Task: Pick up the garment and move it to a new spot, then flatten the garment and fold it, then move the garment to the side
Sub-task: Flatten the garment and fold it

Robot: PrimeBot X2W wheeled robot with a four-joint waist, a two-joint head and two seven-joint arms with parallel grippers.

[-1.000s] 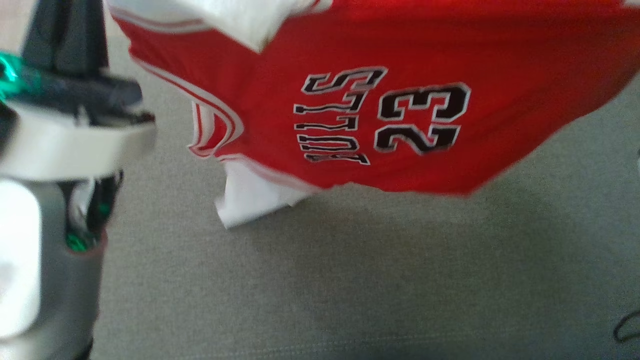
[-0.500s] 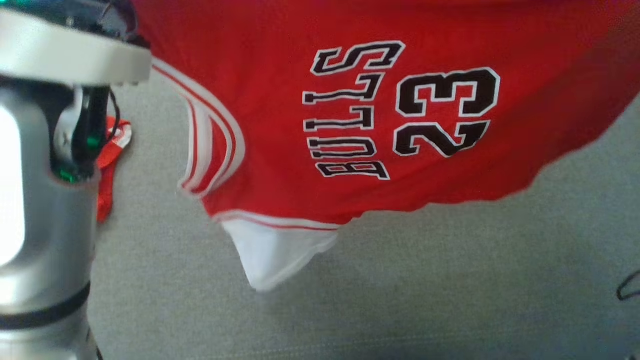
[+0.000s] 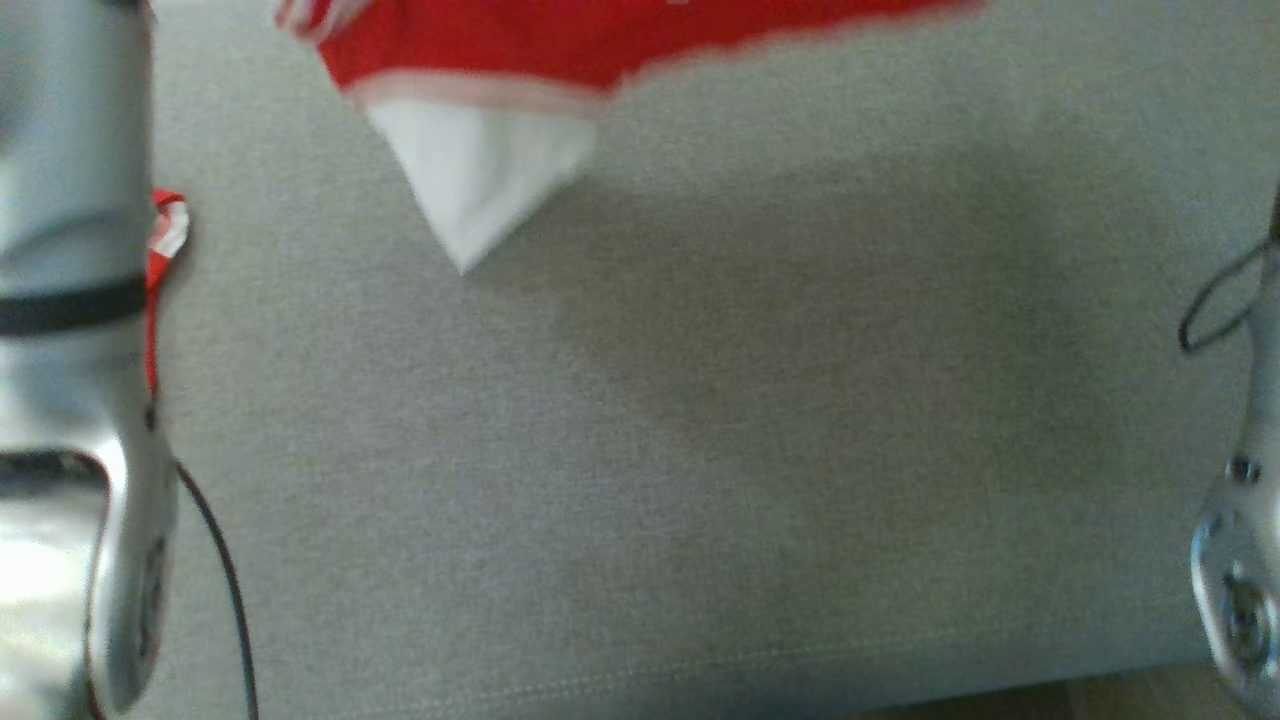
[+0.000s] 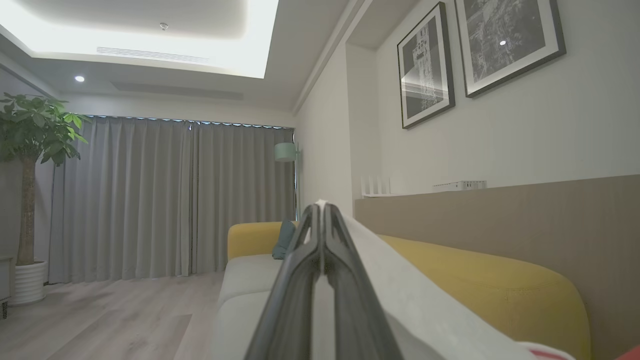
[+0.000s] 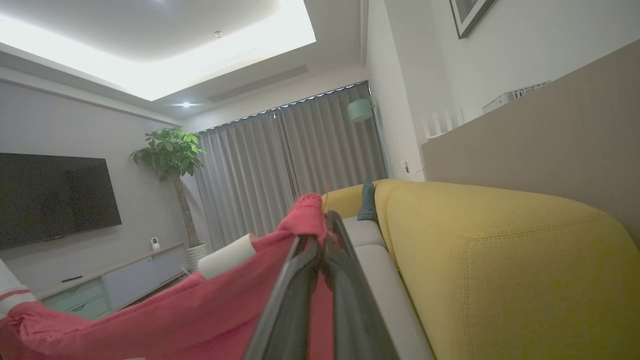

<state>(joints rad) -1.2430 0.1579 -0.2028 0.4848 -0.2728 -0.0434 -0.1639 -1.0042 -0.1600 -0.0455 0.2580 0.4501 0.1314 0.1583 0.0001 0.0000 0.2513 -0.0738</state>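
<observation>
**Q:** How many pincers were there, and what was each one doing?

**A:** Two. The left pincer had its two dark fingers pressed together on a fold of white cloth, which ran down to the right of them. The right pincer was also pressed together, pinching a bunched red edge that poked up past its tips.

**Q:** Was that one item or two?

**A:** One garment, a red jersey with white trim and a white panel, was held by both pincers. In the right wrist view its red cloth sagged away to the left, toward a white-and-red striped edge. The head view was blurred. There the garment's lower edge crossed the top of the picture. One white corner pointed down above the grey seat of the sofa and cast a soft shadow on it. A small bit of red-and-white cloth showed beside the left forearm.

**Q:** And around them?

**A:** The one sofa had a yellow back and one dark teal cushion at its far end. There were two framed pictures on the wall, one potted plant, one television and grey curtains.
</observation>
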